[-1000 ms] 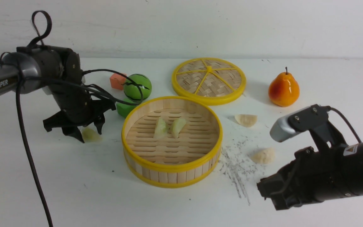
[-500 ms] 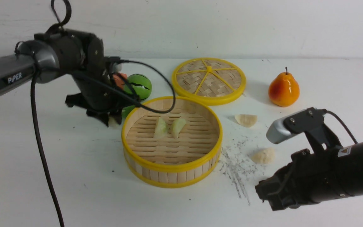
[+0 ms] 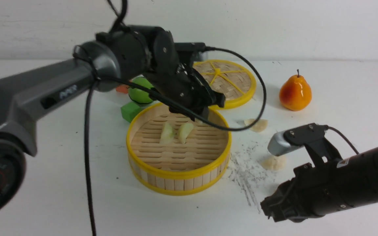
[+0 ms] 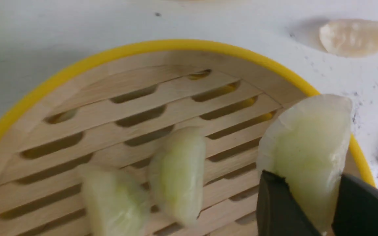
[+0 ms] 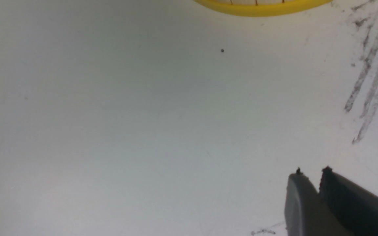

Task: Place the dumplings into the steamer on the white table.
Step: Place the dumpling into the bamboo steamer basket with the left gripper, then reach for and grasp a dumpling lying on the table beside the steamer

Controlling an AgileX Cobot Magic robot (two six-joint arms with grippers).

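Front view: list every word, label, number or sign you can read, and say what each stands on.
Nothing reads clearly.
On the left arm, grey link: white lettering, motion-blurred, unreadable.
On the right arm: small sticker, too small to read.
Both wrist views: no text.

Left jaws clamped, right jaws closed.
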